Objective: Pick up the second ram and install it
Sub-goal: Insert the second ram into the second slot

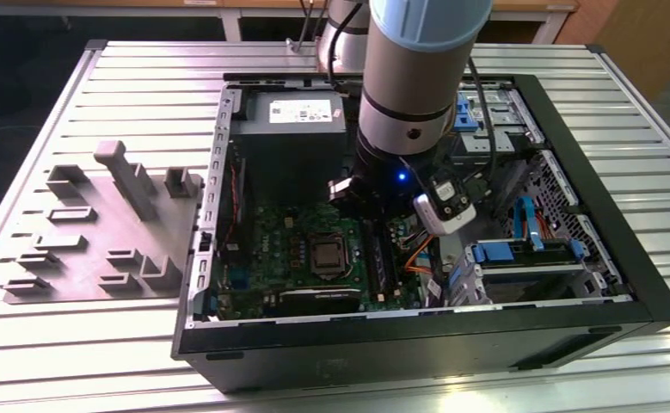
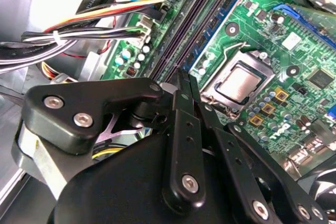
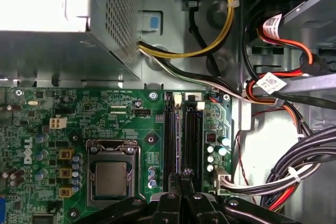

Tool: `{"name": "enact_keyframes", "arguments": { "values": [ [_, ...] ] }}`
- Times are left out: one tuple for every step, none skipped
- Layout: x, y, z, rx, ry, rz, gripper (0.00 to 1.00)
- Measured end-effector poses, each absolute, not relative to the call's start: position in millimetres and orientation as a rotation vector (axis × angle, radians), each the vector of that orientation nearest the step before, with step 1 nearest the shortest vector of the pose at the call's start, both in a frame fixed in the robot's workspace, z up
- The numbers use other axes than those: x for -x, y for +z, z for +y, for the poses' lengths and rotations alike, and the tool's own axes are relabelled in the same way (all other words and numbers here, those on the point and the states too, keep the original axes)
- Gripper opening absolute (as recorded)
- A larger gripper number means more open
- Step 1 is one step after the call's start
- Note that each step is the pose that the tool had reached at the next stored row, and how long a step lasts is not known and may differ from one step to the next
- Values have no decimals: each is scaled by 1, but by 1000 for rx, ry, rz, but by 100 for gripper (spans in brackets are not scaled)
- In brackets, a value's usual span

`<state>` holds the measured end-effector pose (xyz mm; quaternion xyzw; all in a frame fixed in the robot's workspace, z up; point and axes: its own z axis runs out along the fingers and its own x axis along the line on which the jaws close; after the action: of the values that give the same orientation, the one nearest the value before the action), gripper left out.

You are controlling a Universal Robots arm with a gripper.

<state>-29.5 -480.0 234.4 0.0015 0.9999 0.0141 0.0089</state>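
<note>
Second wrist view gives me the pincer (image 2: 185, 81) with its fingers pressed together, tips just over the near end of the black slot strips (image 2: 176, 38). The ram stick (image 2: 218, 22) stands on edge in the strip beside the processor socket (image 2: 239, 85); I can't tell whether the fingers touch it.

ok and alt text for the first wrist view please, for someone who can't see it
The tool hangs over the black memory slots on a green motherboard, beside the processor socket, inside an open computer case. A perforated metal power supply and bundles of coloured cables border the board.
</note>
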Motion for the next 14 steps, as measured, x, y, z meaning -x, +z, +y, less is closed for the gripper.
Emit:
{"name": "enact_keyframes", "arguments": {
  "values": [
    [30, 234, -480, -5, 44, 3123, 11],
    [30, 234, -480, -5, 44, 3123, 11],
    [31, 234, -480, -5, 44, 3123, 11],
    [31, 233, -480, -5, 44, 3123, 11],
    [31, 233, -480, -5, 44, 3123, 11],
    [31, 232, -480, -4, 45, 3123, 11],
    [31, 232, -480, -4, 45, 3123, 11],
    [31, 231, -479, -4, 44, 3123, 11],
    [31, 231, -479, -4, 44, 3123, 11],
    [31, 230, -479, -4, 44, 3123, 11],
    [31, 230, -479, -5, 44, 3123, 11],
    [31, 230, -479, -4, 44, 3123, 11],
    [31, 229, -479, -4, 45, 3123, 11],
    [31, 229, -479, -5, 45, 3123, 11]
  ]
}}
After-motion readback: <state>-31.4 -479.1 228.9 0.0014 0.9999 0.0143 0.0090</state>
